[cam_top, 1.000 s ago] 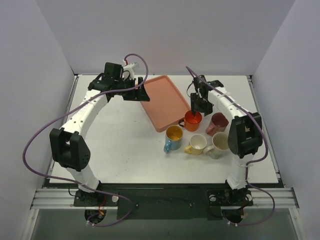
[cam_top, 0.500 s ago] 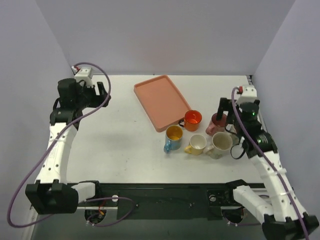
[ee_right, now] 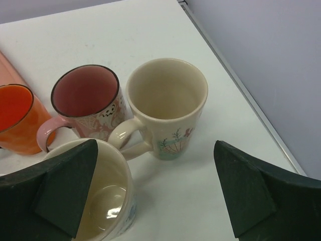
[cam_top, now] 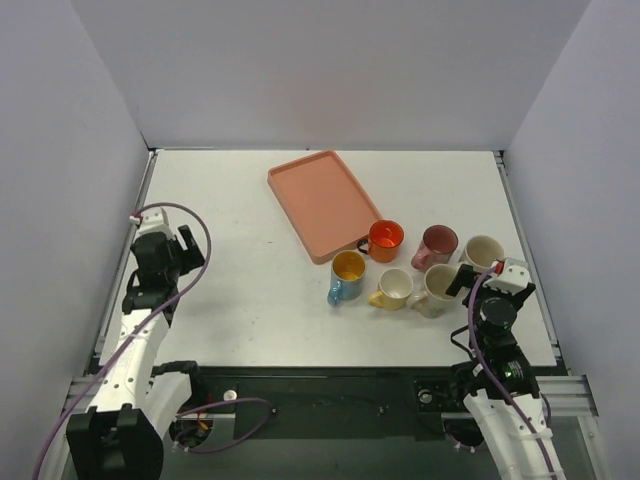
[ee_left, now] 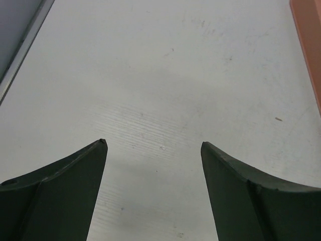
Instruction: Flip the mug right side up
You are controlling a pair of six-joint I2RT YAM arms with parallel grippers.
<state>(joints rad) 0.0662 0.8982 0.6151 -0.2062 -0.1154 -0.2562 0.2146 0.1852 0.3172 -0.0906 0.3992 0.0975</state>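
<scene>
Several mugs stand upright, mouths up, at the right of the table: orange [cam_top: 383, 237], pink [cam_top: 437, 243], a cream mug with a flower print [cam_top: 484, 250], a blue mug with a yellow inside [cam_top: 347, 272], yellow [cam_top: 395, 288] and a plain cream one [cam_top: 438, 287]. My right gripper [cam_top: 478, 287] is open and empty, just in front of the flower-print mug [ee_right: 168, 103]. The pink mug [ee_right: 88, 103] and the plain cream mug [ee_right: 100, 196] lie to its left. My left gripper [cam_top: 165, 258] is open and empty over bare table at the left [ee_left: 153, 143].
A salmon tray [cam_top: 322, 202] lies tilted at the back middle, and its edge shows in the left wrist view [ee_left: 308, 45]. The table's right edge [ee_right: 241, 90] runs close beside the flower-print mug. The table's left edge [ee_left: 22, 47] is near my left gripper.
Both arms have drawn back from the far side toward the near edge. The right gripper is still by the mugs, and the flower-print mug now shows upright beside the pink one.
</scene>
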